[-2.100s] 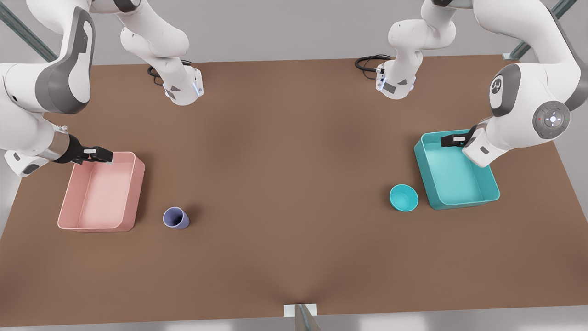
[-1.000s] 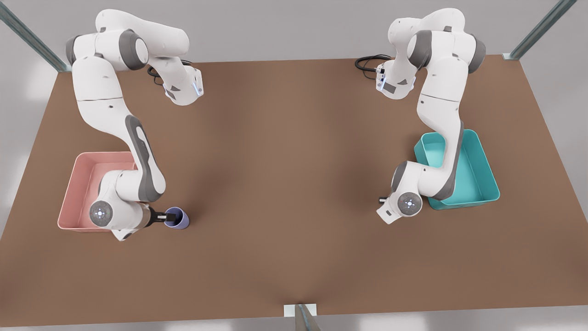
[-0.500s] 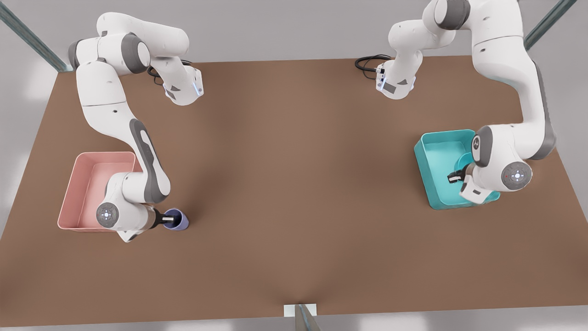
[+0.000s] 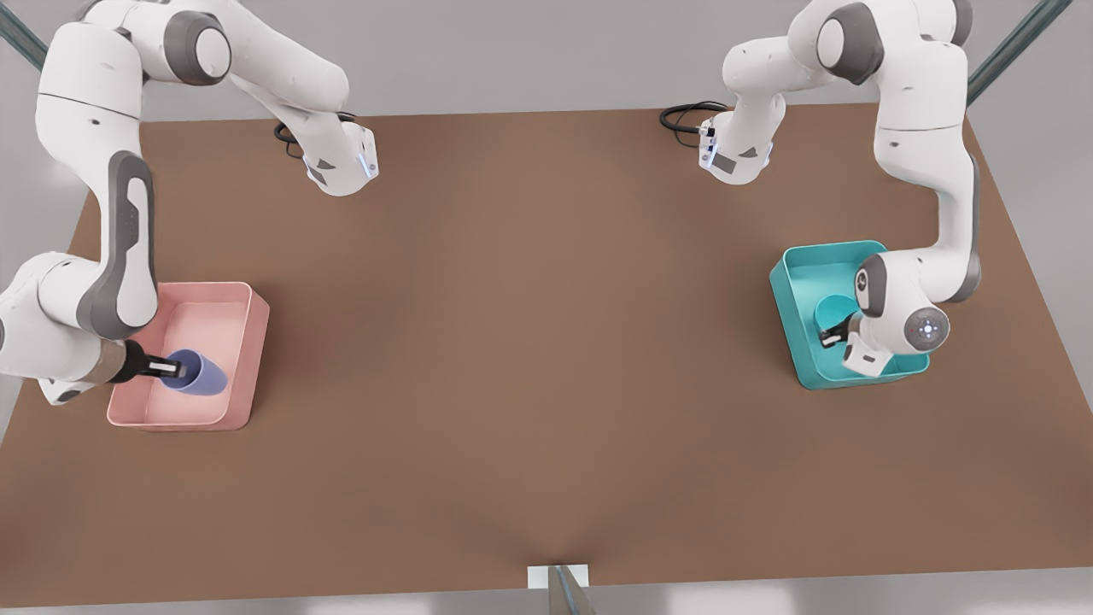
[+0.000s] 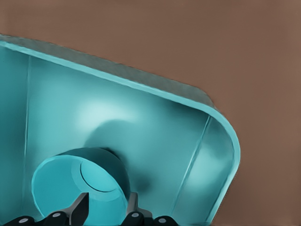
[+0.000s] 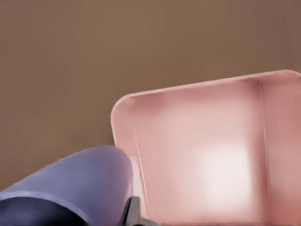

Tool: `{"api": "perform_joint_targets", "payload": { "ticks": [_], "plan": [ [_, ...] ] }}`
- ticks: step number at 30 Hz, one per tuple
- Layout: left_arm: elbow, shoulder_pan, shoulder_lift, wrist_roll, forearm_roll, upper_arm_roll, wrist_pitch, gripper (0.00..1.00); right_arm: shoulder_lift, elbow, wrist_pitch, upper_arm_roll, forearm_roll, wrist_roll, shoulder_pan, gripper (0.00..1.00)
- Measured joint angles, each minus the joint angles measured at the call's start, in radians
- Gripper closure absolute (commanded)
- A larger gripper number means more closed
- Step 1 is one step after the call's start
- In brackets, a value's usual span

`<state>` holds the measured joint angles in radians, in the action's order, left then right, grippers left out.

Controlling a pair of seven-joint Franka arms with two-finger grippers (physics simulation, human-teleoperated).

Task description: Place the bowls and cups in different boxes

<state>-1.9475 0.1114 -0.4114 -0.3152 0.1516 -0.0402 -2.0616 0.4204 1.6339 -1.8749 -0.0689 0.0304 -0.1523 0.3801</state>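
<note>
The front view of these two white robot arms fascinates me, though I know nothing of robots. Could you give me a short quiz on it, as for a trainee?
1. True or false: the lavender-purple tapered cup stands on the brown table.
2. Which box holds the small round teal bowl: A the pale pink rectangular tub, or B the teal rectangular tub?
3. Fill in: the left pincer is open around the ___.

Key:
1. False; the right pincer holds it over the pink tub.
2. B.
3. Bowl's rim.
</note>
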Motion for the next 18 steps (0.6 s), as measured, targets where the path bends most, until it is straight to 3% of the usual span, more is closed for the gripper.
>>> {"api": "perform_joint_targets", "payload": {
  "ticks": [3,6,8,18],
  "plan": [
    [0.13,-0.037,0.129,0.001,-0.025,0.01,0.131,0.0,0.032,-0.001,-0.015,0.0,-0.015,-0.065,0.054,0.79],
    [0.415,-0.058,0.169,0.001,-0.11,0.124,0.33,0.0,0.098,0.0,-0.074,0.001,-0.029,-0.125,0.086,0.79],
    [0.512,-0.078,0.173,0.0,-0.138,0.174,0.451,0.0,0.13,-0.001,-0.113,0.001,-0.04,-0.162,0.092,0.79],
    [0.555,-0.062,0.176,-0.006,-0.171,0.225,0.73,0.0,0.244,0.001,-0.238,0.0,-0.055,-0.294,0.092,0.79]
  ]
}}
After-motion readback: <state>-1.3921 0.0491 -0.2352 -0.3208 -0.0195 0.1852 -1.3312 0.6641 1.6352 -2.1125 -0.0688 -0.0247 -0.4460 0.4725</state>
